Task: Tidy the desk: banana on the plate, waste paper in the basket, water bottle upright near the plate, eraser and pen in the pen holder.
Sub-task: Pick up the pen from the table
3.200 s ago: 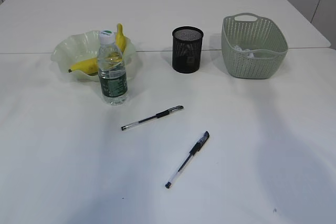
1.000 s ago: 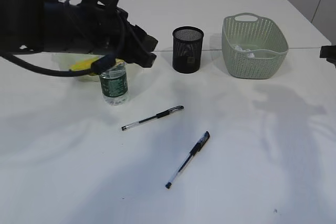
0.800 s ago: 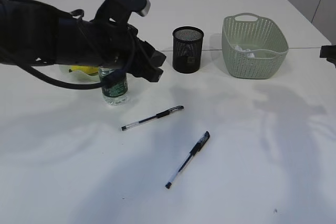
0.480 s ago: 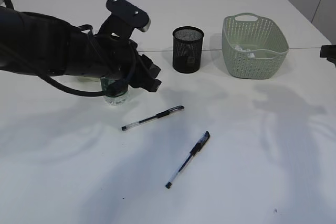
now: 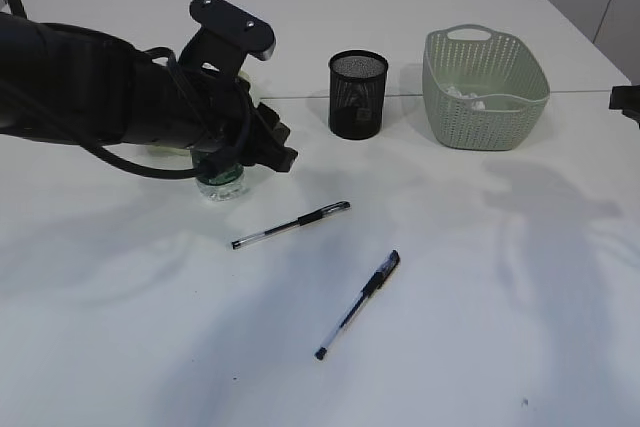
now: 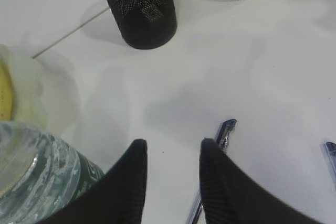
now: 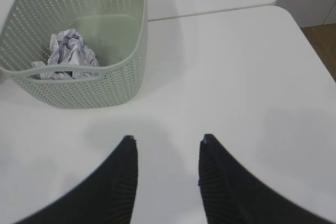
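My left gripper (image 5: 282, 152) (image 6: 173, 148) hangs open and empty over the desk (image 5: 480, 277), just right of the upright water bottle (image 5: 220, 183) (image 6: 42, 177). A pen (image 5: 290, 225) (image 6: 224, 131) lies just beyond its right finger; a second pen (image 5: 358, 304) (image 6: 331, 153) lies further right. The banana (image 6: 4, 95) rests in the plate (image 6: 29, 90), hidden behind my arm in the exterior view. The pen holder (image 5: 357, 94) (image 6: 140, 9) stands behind. Waste paper (image 7: 71, 51) sits in the basket (image 5: 485, 87) (image 7: 79, 85). My right gripper (image 7: 168, 139) is open over bare desk. The eraser is out of view.
My left arm (image 5: 100, 87) stretches across the back left of the desk and covers the plate. A seam between two tabletops (image 5: 590, 93) runs behind the basket. A bit of the right arm (image 5: 626, 99) shows at the right edge.
My left arm has swung in from the left and sunk lower beside the bottle, still open. Pens and bottle have not moved; my right arm has sunk lower too.
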`<move>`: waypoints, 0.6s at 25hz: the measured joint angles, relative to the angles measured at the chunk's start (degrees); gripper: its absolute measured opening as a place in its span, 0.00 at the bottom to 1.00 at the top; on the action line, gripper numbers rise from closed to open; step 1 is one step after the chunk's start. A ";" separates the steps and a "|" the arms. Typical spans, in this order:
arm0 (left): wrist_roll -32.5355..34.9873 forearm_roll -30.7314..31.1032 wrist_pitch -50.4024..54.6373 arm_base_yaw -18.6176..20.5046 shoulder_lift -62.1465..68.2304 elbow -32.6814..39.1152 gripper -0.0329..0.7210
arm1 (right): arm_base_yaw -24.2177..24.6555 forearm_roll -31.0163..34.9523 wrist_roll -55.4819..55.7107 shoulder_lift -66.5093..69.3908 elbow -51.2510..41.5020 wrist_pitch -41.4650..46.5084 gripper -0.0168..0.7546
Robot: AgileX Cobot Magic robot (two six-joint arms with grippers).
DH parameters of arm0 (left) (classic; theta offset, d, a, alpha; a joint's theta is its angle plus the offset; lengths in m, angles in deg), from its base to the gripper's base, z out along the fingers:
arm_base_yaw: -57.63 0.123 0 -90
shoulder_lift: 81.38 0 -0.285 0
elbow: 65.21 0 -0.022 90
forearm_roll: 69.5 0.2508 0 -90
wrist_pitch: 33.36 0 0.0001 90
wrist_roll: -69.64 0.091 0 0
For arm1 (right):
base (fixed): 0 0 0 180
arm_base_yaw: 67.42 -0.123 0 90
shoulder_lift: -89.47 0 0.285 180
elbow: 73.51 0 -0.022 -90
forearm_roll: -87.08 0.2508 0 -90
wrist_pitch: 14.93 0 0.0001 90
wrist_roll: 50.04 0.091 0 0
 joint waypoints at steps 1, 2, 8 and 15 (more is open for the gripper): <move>0.00 0.00 -0.10 0.00 0.00 0.00 0.35 | 0.00 0.00 0.00 0.00 0.00 0.00 0.41; 0.00 0.00 -0.10 0.00 0.00 0.00 0.35 | 0.00 0.00 0.00 0.00 0.00 0.00 0.41; -0.55 -0.10 -4.73 -0.23 2.22 0.00 0.35 | 0.00 0.00 0.00 0.00 0.00 0.00 0.41; -2.45 -0.29 -4.50 -0.23 2.83 0.00 0.36 | 0.00 0.13 0.00 0.00 0.00 -0.37 0.41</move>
